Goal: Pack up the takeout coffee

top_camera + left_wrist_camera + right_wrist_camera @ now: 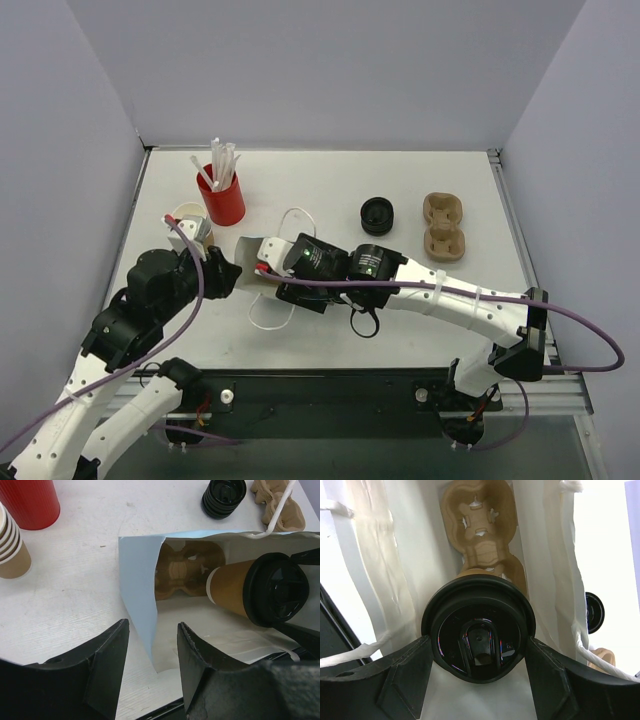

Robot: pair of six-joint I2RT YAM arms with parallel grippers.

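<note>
The takeout coffee (232,592), a tan cup with a black lid (479,630), is held tilted, lid up, in the mouth of a white paper bag (262,250). My right gripper (479,647) is shut on the lid from both sides, and it shows at the bag's mouth in the top view (292,266). Deeper in the bag (400,570) lies a brown cardboard cup carrier (477,515), just beyond the cup's base. My left gripper (152,635) is open, with the near edge of the bag (137,580) standing between its fingers; it is at the bag's left end (228,276).
A red cup with straws (222,197) and a stack of cream paper cups (190,222) stand at the back left. A stack of loose black lids (378,214) and spare cardboard carriers (443,226) sit at the back right. The bag's rope handles (270,318) lie loose.
</note>
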